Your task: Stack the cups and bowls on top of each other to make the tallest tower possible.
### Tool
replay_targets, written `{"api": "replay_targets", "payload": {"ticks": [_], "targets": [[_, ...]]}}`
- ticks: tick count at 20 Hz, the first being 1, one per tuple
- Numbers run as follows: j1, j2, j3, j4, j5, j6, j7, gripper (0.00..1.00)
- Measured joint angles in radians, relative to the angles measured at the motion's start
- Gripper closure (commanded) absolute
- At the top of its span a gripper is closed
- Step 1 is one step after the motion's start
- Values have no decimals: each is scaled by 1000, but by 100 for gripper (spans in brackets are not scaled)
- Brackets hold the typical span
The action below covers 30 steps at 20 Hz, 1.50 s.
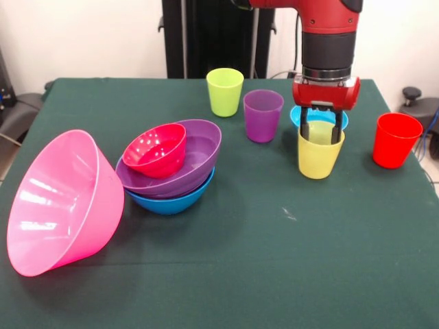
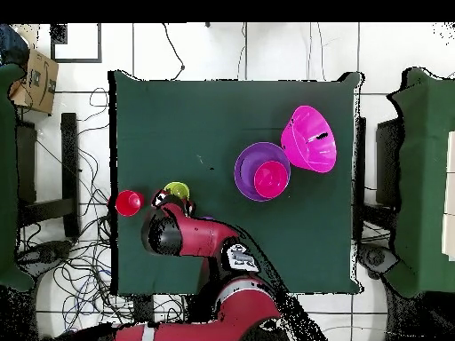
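Note:
My gripper (image 1: 320, 131) is open, its two fingers (image 1: 306, 129) spread apart and reaching down into the mouth of the yellow cup (image 1: 320, 156), which stands upright on the table. The light blue bowl (image 1: 298, 116) sits just behind that cup. The red cup (image 1: 396, 140) stands to its right, the purple cup (image 1: 263, 115) and the lime green cup (image 1: 225, 91) to its left. The tower is the blue bowl (image 1: 171, 201) holding the tilted purple bowl (image 1: 195, 159) with the small red bowl (image 1: 158, 149) inside. The orange bowl is hidden.
The very large pink bowl (image 1: 62, 202) lies tipped on its side at the front left, touching the tower. In the overhead view the arm covers the cups near the yellow cup (image 2: 177, 190) and red cup (image 2: 129, 202). The green table (image 1: 274, 260) has open room in front.

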<state>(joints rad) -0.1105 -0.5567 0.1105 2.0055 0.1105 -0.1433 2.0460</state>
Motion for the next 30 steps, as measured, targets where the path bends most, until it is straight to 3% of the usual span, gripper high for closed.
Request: {"api": "replay_targets", "payload": {"ticks": [15, 30], "targets": [[1, -9, 0, 4, 12, 0, 0, 0], [6, -139, 0, 17, 49, 57, 0, 0]]}}
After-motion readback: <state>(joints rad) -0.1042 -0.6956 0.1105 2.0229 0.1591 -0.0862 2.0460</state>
